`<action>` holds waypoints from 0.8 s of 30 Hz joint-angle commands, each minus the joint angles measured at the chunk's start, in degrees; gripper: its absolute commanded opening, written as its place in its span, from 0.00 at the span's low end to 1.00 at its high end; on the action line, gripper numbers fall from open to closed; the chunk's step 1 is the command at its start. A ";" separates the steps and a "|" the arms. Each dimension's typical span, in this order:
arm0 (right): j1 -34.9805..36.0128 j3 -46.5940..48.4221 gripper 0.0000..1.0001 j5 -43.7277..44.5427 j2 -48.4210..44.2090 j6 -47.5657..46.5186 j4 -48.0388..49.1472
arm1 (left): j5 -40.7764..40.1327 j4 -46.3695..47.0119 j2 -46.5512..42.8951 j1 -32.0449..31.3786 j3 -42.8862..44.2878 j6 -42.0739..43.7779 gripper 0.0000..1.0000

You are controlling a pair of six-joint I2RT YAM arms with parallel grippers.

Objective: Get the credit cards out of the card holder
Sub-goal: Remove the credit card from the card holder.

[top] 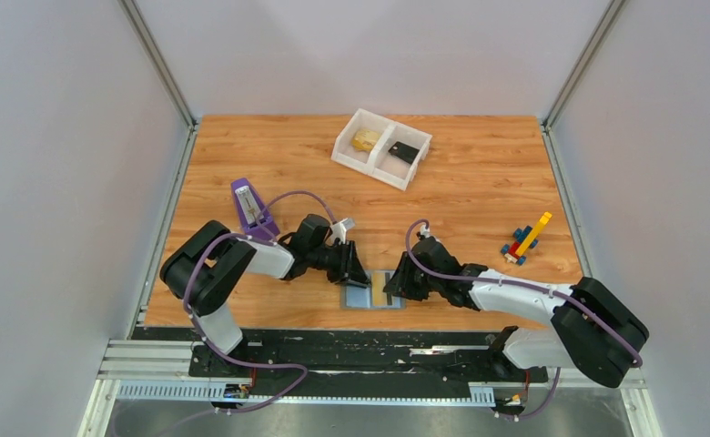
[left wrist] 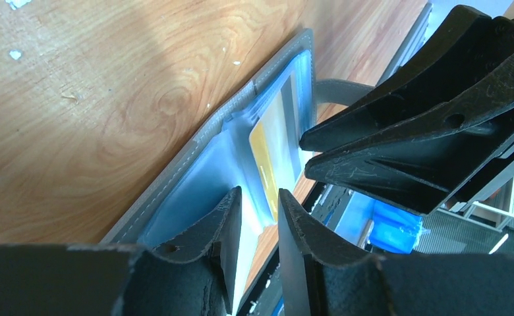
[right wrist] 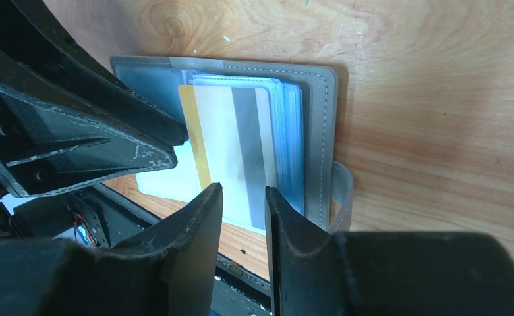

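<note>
You are working in a robotics lab test cell: a wood-grain laminate worktop (top: 479, 182) boxed in by plain pale grey wall panels (top: 51, 182), with slanted aluminium frame posts (top: 156, 59) rising from its far corners. A slotted aluminium mounting rail (top: 333, 364) and loose purple cables (top: 269, 371) run along its near edge.

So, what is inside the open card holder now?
One credit card, gold edge and grey stripe, lies in the clear sleeves of the open card holder. Whether more cards lie beneath cannot be seen: this one covers them.
</note>
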 commanded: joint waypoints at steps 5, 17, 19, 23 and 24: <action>0.19 -2.49 0.31 -0.02 -0.45 0.89 2.53 | -0.19 7.25 2.48 -1.01 -0.85 -1.72 0.36; 0.19 -2.88 0.31 0.11 -1.95 0.80 2.49 | 1.83 12.64 4.36 -1.59 -1.15 -5.45 0.32; 0.19 -2.96 0.31 0.25 -2.10 0.80 2.51 | 2.14 14.39 4.49 -1.59 -1.74 -6.44 0.27; 0.19 -3.38 0.31 0.41 -2.61 0.99 2.42 | 2.32 15.07 4.12 -1.59 -2.11 -6.59 0.17; 0.22 -3.47 0.31 0.48 -2.82 1.01 2.43 | 2.33 15.07 4.04 -1.59 -2.15 -6.65 0.12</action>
